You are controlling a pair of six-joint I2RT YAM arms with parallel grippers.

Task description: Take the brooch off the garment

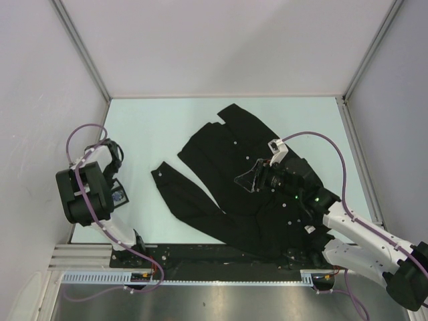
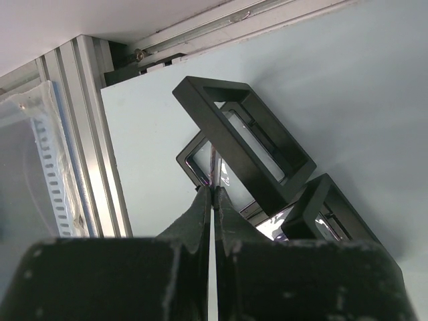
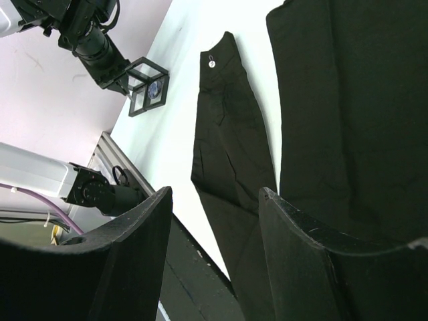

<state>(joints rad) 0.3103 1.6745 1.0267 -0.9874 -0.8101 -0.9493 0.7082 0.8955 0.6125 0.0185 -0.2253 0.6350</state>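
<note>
The black shirt [image 1: 247, 180] lies spread on the table, one sleeve [image 3: 231, 134] stretched to the left with a white cuff button. No brooch shows on its cloth. My right gripper [image 1: 249, 179] hovers open and empty over the shirt's middle; in the right wrist view [image 3: 214, 194] its fingers frame the sleeve. My left gripper [image 2: 214, 190] is shut, its tips against the edge of a black-framed clear display case [image 2: 244, 144] at the table's left edge. A small bluish shiny thing shows inside that case [image 3: 154, 90]; I cannot tell whether it is the brooch.
A second black frame [image 2: 334, 214] lies beside the first. An aluminium rail [image 2: 87, 147] runs along the table's left edge, and a black base bar [image 1: 221, 257] along the near edge. Grey walls enclose the table.
</note>
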